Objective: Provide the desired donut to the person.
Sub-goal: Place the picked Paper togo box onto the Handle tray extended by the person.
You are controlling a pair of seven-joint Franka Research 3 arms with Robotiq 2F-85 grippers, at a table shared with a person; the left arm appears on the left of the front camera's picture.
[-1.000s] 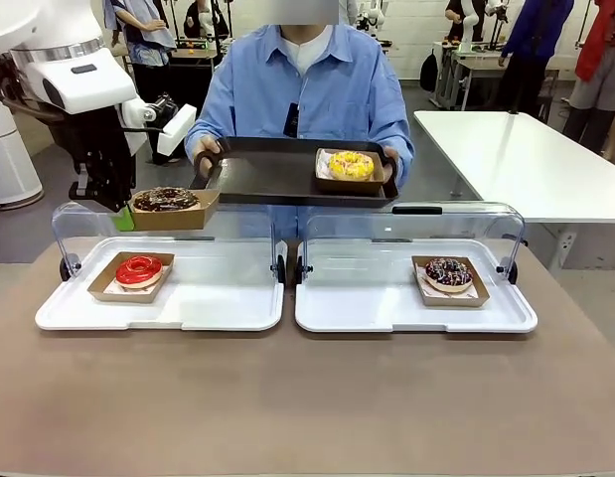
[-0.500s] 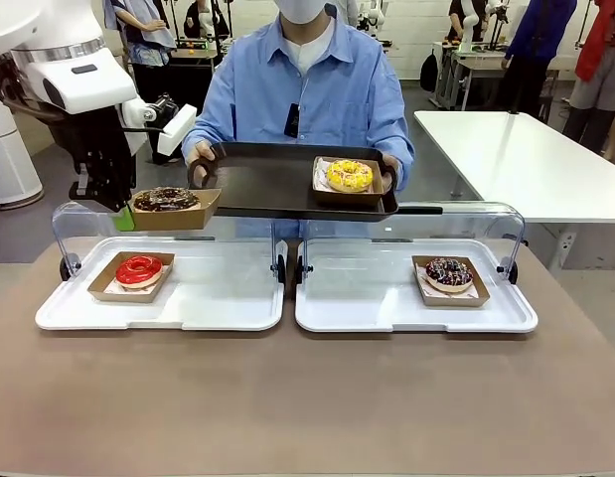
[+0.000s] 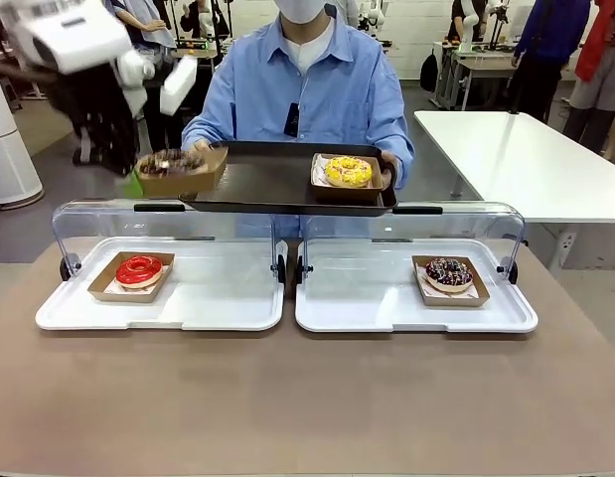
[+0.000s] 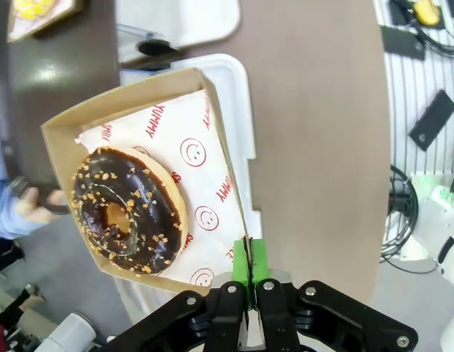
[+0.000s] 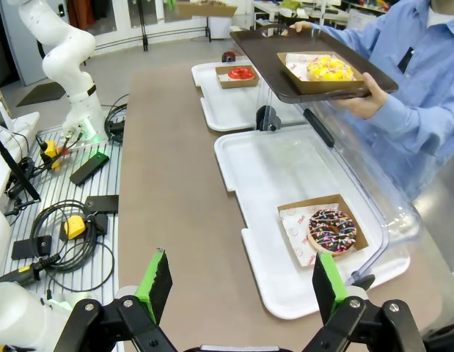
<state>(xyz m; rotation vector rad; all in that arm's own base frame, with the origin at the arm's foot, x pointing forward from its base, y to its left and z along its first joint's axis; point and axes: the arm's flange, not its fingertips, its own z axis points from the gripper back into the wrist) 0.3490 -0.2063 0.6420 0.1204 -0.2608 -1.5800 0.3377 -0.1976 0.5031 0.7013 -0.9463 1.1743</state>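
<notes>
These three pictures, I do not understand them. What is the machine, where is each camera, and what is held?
Two robot arms share a table with a person. The front view looks across it. Another camera sits on the left wrist: the left gripper is shut on the edge of a box with a chocolate donut, beside the person's tray holding a yellow donut. The right wrist camera shows the right gripper open and empty. On the table, a red donut and a sprinkled donut lie in white bins.

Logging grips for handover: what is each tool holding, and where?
Left tool: shut on the side wall of the brown cardboard tray carrying the chocolate nut-sprinkled donut. Right tool: open, nothing held.
</notes>
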